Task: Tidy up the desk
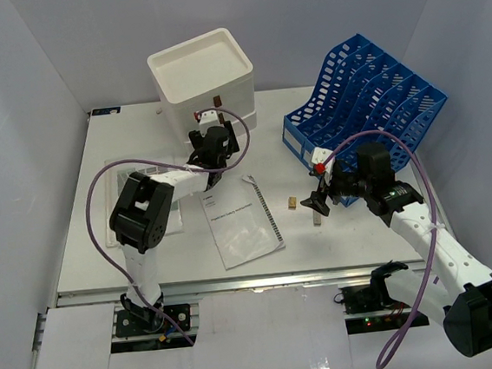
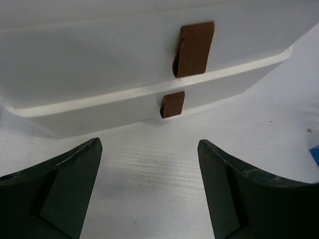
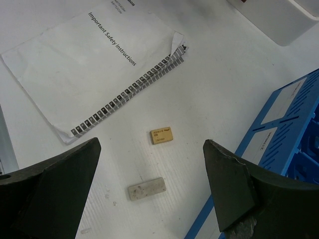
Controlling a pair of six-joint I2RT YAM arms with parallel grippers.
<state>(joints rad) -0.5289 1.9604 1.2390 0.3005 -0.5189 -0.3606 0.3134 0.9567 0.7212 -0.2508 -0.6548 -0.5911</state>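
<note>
White tabletop (image 1: 338, 237) is seen stretching wide under everything, its metal rail at the near edge. On it a booklet (image 3: 89, 64) headed "Important Safety Instructions" is laid. The right pincer (image 3: 152, 147) is held spread above a yellow tag (image 3: 162, 135), its print unreadable, and a grey block (image 3: 146, 188). The left pincer (image 2: 149, 144) is held spread before the brown-tabbed drawer box (image 2: 99, 59).

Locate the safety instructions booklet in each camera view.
Top external: the booklet lies in the middle of the desk, between the two arms.
Left wrist: not in view.
Right wrist: the booklet fills the upper left, title legible.
Shared landmark: the blue file rack, right of the booklet in the top and right wrist views.
</note>
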